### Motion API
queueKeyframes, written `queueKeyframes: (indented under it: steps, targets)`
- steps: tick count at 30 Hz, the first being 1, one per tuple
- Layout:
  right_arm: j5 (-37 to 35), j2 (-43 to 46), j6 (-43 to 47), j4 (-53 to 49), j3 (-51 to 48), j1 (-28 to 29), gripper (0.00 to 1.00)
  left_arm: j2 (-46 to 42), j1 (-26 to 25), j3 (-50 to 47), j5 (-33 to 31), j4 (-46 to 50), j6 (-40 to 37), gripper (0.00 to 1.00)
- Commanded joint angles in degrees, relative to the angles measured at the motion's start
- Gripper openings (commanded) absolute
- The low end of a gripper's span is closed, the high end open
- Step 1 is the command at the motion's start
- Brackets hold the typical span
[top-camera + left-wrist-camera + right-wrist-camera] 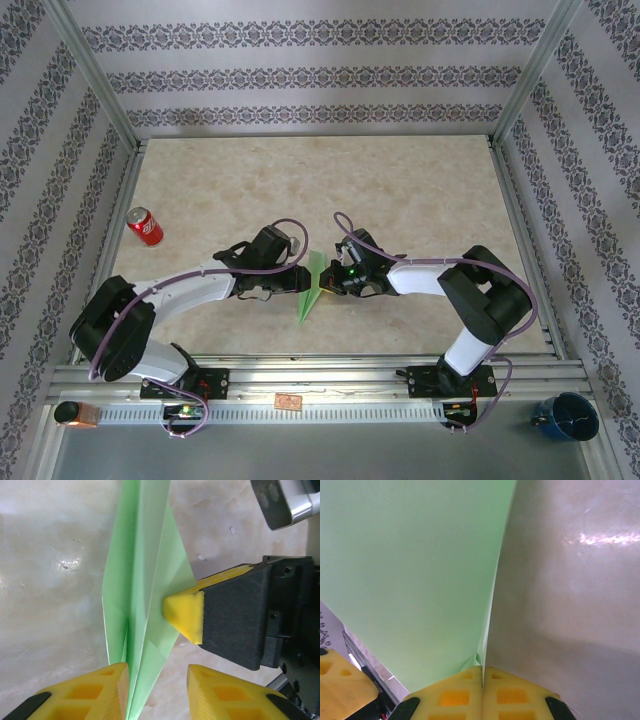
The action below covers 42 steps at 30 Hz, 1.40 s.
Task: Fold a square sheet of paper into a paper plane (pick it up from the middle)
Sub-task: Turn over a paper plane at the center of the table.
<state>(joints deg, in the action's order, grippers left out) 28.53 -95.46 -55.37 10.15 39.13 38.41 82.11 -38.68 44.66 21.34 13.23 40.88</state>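
Observation:
The paper plane (312, 284) is a slim light green dart with a centre crease, standing on edge between the two grippers near the table's front middle. My right gripper (482, 680) is shut on its edge, and its yellow fingertip (184, 616) presses the green folds (145, 580) from the right. My left gripper (157, 695) is open. The plane's lower folds run down along the inner face of its left finger (95, 692), while the right finger (230, 692) stands apart from the paper. In the right wrist view a green wing (410, 570) covers the left half.
A red soda can (145, 226) lies at the left of the marble-look table (420, 190). A blue cup (566, 416) sits off the table at the front right. Patterned walls and metal posts enclose the workspace.

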Motion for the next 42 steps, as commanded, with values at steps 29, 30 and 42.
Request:
queueKeyframes:
  steps: [29, 30, 42]
  targets:
    - [0.73, -0.43, -0.17, 0.83, 1.03, 0.10, 0.03, 5.98, -0.79, 0.98, 3.62, -0.46, -1.86, 0.38]
    - [0.82, -0.43, -0.19, 0.72, 1.08, 0.11, 0.04, 5.84, -0.84, 0.84, 3.74, -0.40, -1.91, 0.39]
    - [0.73, -0.68, -0.08, 0.38, 1.47, 0.13, 0.03, 2.34, -1.84, -1.64, 2.88, 0.35, -0.73, 0.43]
